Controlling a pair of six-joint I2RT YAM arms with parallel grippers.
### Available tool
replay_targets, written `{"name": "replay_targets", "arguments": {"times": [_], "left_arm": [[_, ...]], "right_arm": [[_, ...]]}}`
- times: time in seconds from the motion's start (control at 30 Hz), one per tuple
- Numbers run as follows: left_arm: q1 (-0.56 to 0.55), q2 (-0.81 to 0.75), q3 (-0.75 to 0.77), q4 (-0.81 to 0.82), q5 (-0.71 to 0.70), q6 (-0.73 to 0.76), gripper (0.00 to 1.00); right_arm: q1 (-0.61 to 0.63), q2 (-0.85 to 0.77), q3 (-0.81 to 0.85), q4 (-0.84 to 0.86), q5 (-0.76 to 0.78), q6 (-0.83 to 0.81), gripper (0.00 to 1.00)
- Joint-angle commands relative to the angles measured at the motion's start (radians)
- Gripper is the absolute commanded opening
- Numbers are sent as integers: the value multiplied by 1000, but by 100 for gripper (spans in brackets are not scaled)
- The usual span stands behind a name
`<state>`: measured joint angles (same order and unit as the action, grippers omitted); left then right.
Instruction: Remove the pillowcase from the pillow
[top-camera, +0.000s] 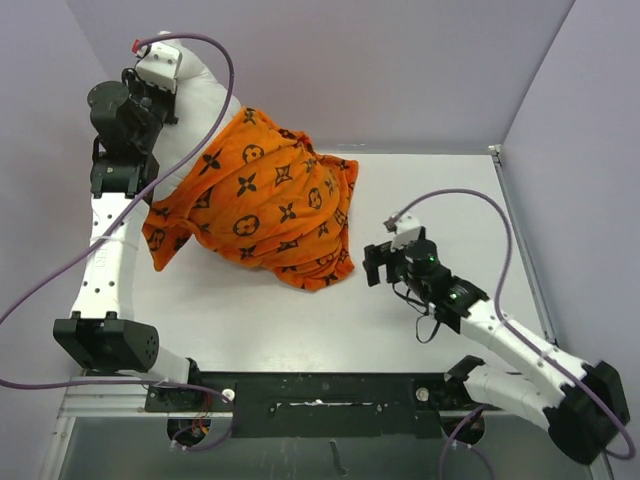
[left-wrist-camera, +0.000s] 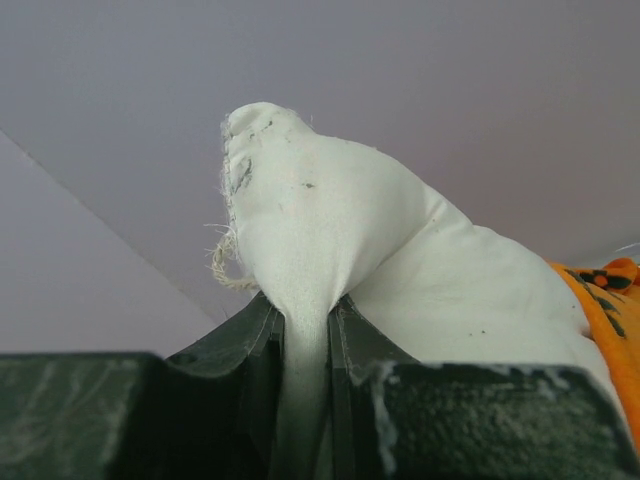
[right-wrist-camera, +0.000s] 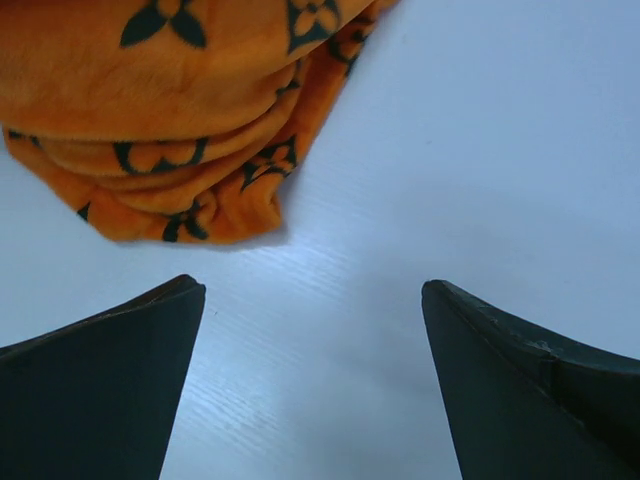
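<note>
1. Pillowcase (top-camera: 265, 205): the orange cover with dark flowers and stars sits bunched up on the white table (top-camera: 420, 190), a bit toward 11 o'clock from the middle of the top view. It covers only the lower part of the pillow. Its loose folds hang down at 5 o'clock and 8 o'clock.
2. Pillow (top-camera: 205, 115): the white end sticks out of the cover toward 11 o'clock and is lifted up off the table. I think the job is partly done, because some pillow is bare and the rest is hidden inside the orange cloth.
3. Left gripper (left-wrist-camera: 305, 320): its two fingers are pressed together on a white corner of the pillow. The cloth is squeezed thin between them. It holds the corner up high so the cover can slide down and off.
4. Right gripper (right-wrist-camera: 310, 290): its fingers are spread wide apart and hold nothing. It hangs low over the table at 4 o'clock from the cover, near the orange edge but not touching it.
5. Next, I think the right gripper needs to grab that orange edge and pull toward 4 o'clock.
</note>
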<state>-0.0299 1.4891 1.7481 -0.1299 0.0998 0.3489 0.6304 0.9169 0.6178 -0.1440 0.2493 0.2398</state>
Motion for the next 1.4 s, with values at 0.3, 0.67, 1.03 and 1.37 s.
{"name": "replay_targets", "arguments": {"times": [0.3,0.67,1.03,1.37], "left_arm": [[65,-15,51,168,111,-35,0],[89,-19,31,165,126,-48,0],[111,2,77,173,127,-57,0],[151,110,292,158,113,-69,0]], "right_arm": [[-103,540,165,135,-563,-187,99],[-30,793,305,184,-640,-276,100],[20,763,165,278,-419,-191,41],[-17,469,41,198,-255,-117,0]]}}
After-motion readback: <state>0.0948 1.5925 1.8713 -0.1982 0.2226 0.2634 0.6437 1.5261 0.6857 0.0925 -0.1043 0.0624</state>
